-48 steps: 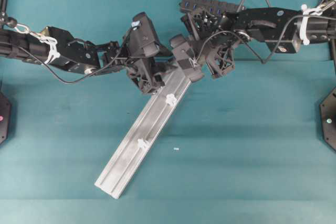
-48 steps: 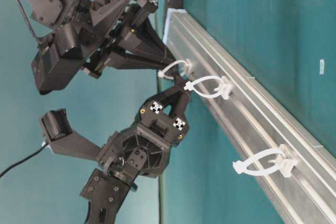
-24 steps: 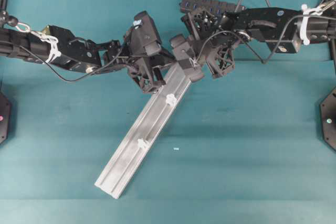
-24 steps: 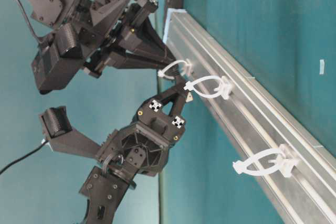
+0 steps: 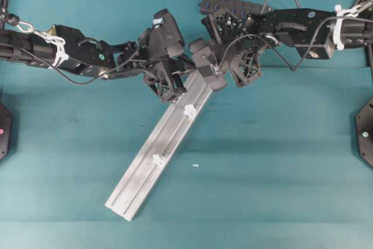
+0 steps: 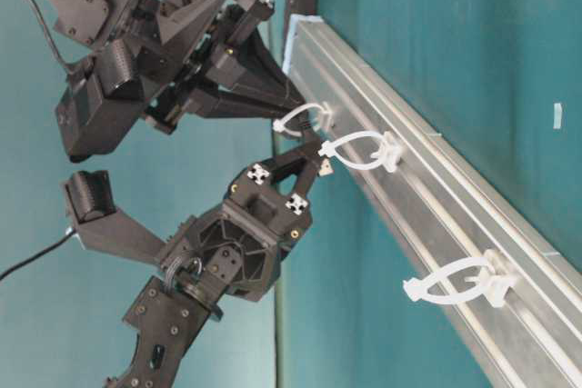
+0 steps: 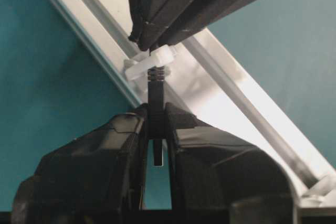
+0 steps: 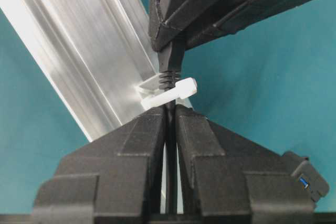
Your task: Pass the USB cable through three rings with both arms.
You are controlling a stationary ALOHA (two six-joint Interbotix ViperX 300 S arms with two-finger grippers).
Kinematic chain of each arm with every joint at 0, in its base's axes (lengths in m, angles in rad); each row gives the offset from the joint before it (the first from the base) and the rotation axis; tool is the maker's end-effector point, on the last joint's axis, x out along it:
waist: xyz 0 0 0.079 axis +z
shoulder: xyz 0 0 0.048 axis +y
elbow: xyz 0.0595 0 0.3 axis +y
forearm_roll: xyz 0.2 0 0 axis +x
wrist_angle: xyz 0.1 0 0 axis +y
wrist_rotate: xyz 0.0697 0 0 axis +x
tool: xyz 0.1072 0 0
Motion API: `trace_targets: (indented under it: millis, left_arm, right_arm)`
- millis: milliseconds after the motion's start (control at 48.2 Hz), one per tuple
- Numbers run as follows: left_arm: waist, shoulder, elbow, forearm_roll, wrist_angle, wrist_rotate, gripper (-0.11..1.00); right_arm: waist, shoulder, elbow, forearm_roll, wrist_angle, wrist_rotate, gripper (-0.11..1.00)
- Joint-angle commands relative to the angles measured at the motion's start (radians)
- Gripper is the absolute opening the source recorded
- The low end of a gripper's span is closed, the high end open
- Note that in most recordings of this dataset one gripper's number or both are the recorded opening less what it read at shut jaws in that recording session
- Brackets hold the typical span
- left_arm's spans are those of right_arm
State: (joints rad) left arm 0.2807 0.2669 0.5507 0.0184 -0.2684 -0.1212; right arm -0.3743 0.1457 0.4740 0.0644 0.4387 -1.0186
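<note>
Plug [image 7: 156, 85]: through the first ring [image 7: 149, 64] at the far end of the rail [image 5: 157, 154], lying along the rail.
Left gripper [image 7: 156, 121]: clamped on the plug, near side of the ring.
Right gripper [image 8: 171, 114]: together around the cord [image 8: 171, 182], far side, grip uncertain.
Next ring [image 5: 190, 109]: nearer along the rail, left gripper closer.
</note>
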Motion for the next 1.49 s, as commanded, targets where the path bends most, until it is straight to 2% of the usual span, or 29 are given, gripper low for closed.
trace_targets:
  millis: [0, 41, 166, 249, 290, 456, 622, 788, 871, 954, 1079, 1473]
  left_arm:
    - [-0.005, -0.058, -0.006, 0.002, -0.005, -0.029, 0.08]
    - [-0.008, -0.066, -0.002, 0.002, -0.005, -0.043, 0.08]
    - [-0.011, -0.095, 0.011, 0.003, -0.003, -0.072, 0.08]
    - [-0.012, -0.120, 0.021, 0.002, 0.006, -0.084, 0.08]
    - [-0.014, -0.132, 0.026, 0.003, 0.014, -0.095, 0.08]
    - [-0.014, -0.166, 0.035, 0.002, 0.060, -0.189, 0.08]
    - [-0.018, -0.189, 0.048, 0.002, 0.103, -0.350, 0.08]
    - [-0.023, -0.219, 0.046, 0.002, 0.110, -0.557, 0.08]
    - [-0.023, -0.227, 0.051, 0.002, 0.112, -0.620, 0.08]
    - [-0.026, -0.227, 0.058, 0.002, 0.112, -0.649, 0.08]
    - [-0.046, -0.232, 0.064, 0.002, 0.109, -0.658, 0.08]
    - [-0.072, -0.232, 0.055, 0.002, 0.106, -0.696, 0.08]
  right_arm:
    - [0.002, -0.002, -0.006, 0.003, 0.008, 0.005, 0.19]
    - [0.002, -0.003, -0.005, 0.003, 0.014, 0.005, 0.28]
    - [0.000, -0.006, -0.003, 0.003, 0.011, 0.025, 0.65]
    - [-0.008, -0.014, 0.000, 0.003, 0.006, 0.054, 0.83]
    - [-0.014, -0.023, 0.003, 0.003, -0.002, 0.069, 0.89]
    - [-0.040, -0.072, 0.040, 0.002, -0.060, 0.135, 0.84]
    - [-0.031, -0.115, 0.074, 0.000, -0.069, 0.147, 0.84]
    - [0.017, -0.147, 0.084, -0.003, -0.097, 0.147, 0.83]
    - [0.044, -0.146, 0.084, -0.003, -0.118, 0.147, 0.82]
    - [0.064, -0.138, 0.081, -0.003, -0.144, 0.147, 0.80]
    - [0.078, -0.126, 0.077, -0.009, -0.179, 0.147, 0.80]
    - [0.097, -0.066, 0.071, -0.009, -0.192, 0.146, 0.80]
